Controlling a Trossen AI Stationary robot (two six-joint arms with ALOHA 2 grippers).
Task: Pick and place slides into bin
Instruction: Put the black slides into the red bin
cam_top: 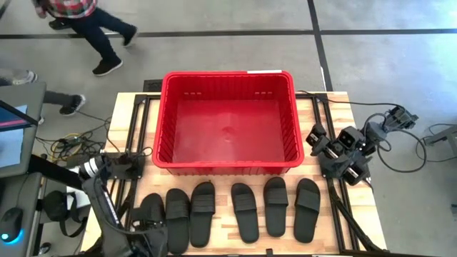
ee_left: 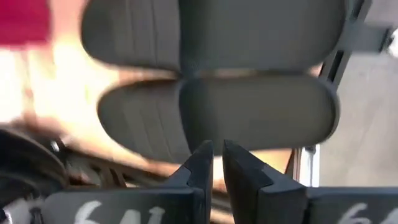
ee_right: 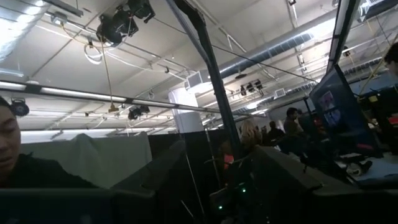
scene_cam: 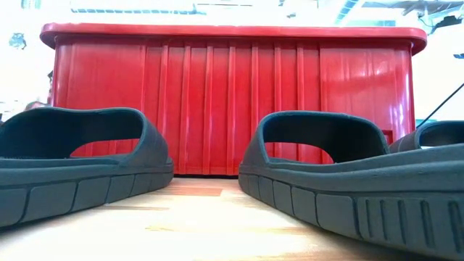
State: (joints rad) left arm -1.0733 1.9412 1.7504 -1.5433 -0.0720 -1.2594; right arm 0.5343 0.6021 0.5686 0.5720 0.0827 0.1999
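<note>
Six black slides lie in a row [cam_top: 246, 210] on the wooden table, sole down, in front of the red bin [cam_top: 228, 74]. My left gripper [ee_left: 214, 155] is over the two leftmost slides [ee_left: 249, 118], its fingers nearly together and holding nothing. In the high view my left arm [cam_top: 146, 218] covers part of the leftmost slide. My right gripper [ee_right: 217, 168] is parked at the table's right edge [cam_top: 343, 153], pointing up at the ceiling with its fingers apart and empty. The low view shows three slides [scene_cam: 80, 159] [scene_cam: 341, 174] before the bin wall [scene_cam: 232, 101]. My left gripper points down over the nearer slide's side [ee_left: 205, 134]. I cannot tell whether its fingertips touch it.
The bin holds nothing that shows. A person walks on the floor beyond the table's far left [cam_top: 93, 28]. Black frame rails run along both table sides [cam_top: 139, 135]. Cables lie on the floor at the left [cam_top: 64, 146].
</note>
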